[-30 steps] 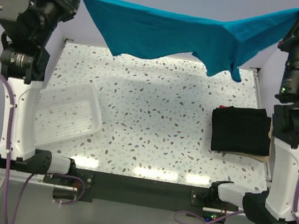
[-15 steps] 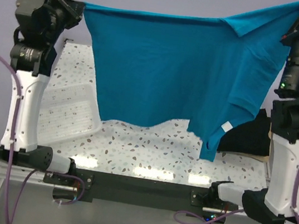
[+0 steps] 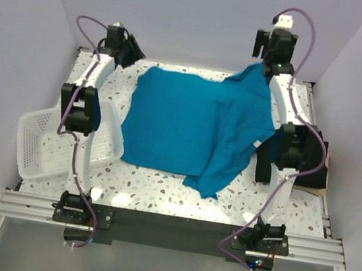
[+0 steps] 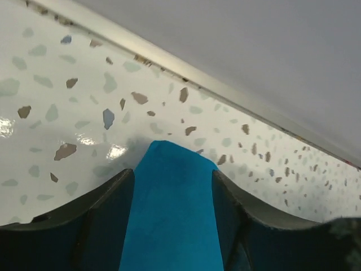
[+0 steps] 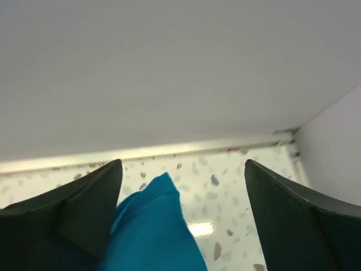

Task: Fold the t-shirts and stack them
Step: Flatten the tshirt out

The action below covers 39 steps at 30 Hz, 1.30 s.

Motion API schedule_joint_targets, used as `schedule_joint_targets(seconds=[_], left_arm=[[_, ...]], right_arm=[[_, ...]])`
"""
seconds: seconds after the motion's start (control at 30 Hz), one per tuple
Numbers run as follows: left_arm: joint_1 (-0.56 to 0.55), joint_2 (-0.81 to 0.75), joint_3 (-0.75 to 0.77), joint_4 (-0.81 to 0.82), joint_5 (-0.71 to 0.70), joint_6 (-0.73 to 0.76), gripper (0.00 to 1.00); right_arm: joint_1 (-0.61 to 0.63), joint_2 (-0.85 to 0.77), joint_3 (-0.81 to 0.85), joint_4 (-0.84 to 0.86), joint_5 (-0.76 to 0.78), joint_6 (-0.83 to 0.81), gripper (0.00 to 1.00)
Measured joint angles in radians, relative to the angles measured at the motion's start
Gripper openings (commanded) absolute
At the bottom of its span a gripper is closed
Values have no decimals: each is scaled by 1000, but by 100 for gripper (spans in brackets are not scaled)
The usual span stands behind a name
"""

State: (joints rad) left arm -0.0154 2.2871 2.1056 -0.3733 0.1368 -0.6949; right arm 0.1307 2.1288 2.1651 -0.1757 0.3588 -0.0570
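The teal-blue t-shirt [image 3: 183,122] lies spread on the speckled table, its right part rumpled and folded over toward the front. My left gripper [image 3: 129,49] is at the shirt's far left corner. In the left wrist view its jaws [image 4: 172,175] stand apart, with a strip of teal cloth [image 4: 169,214] lying flat between them. At the far right corner, my right gripper [image 3: 264,56] is wide open [image 5: 183,166], and the teal cloth [image 5: 152,237] rests against its left finger. The black t-shirt [image 3: 313,174] lies folded at the right edge, mostly hidden behind the right arm.
A white mesh basket [image 3: 37,141] sits tilted at the table's left edge, beside the left arm. The back wall rises right behind both grippers. Both arms stretch across the table's left and right sides.
The teal shirt hung stretched in the air between both shut grippers; now it lies on the table. Both arms have reached to the far edge and both grippers have opened.
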Motion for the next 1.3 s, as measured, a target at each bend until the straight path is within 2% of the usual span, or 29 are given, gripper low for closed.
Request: schedule_joint_targets(seconds=[0.1, 0.23, 0.33, 0.47, 0.63, 0.77, 0.93, 1.07, 1.3], left_arm=[[0, 111, 17, -22, 16, -1, 67], [-3, 103, -16, -27, 31, 3, 71], [-12, 18, -96, -22, 35, 15, 73], [-36, -80, -170, -32, 33, 40, 74], [-80, -119, -217, -73, 16, 69, 74], [-104, -152, -340, -108, 8, 72, 74], [-105, -194, -485, -150, -5, 79, 74], [-103, -227, -537, -172, -11, 80, 74], [-103, -225, -539, -174, -14, 92, 77]], right_arm=[[-14, 223, 101, -92, -40, 40, 99], [-18, 288, 77, -223, -88, 100, 99], [-17, 229, 18, -225, -119, 134, 99], [-12, 56, -132, -230, -180, 174, 99], [-2, -151, -297, -229, -282, 231, 99], [14, -240, -430, -227, -385, 282, 99], [48, -271, -634, -237, -518, 338, 99], [82, -271, -748, -262, -588, 364, 99], [104, -244, -793, -292, -624, 389, 99]])
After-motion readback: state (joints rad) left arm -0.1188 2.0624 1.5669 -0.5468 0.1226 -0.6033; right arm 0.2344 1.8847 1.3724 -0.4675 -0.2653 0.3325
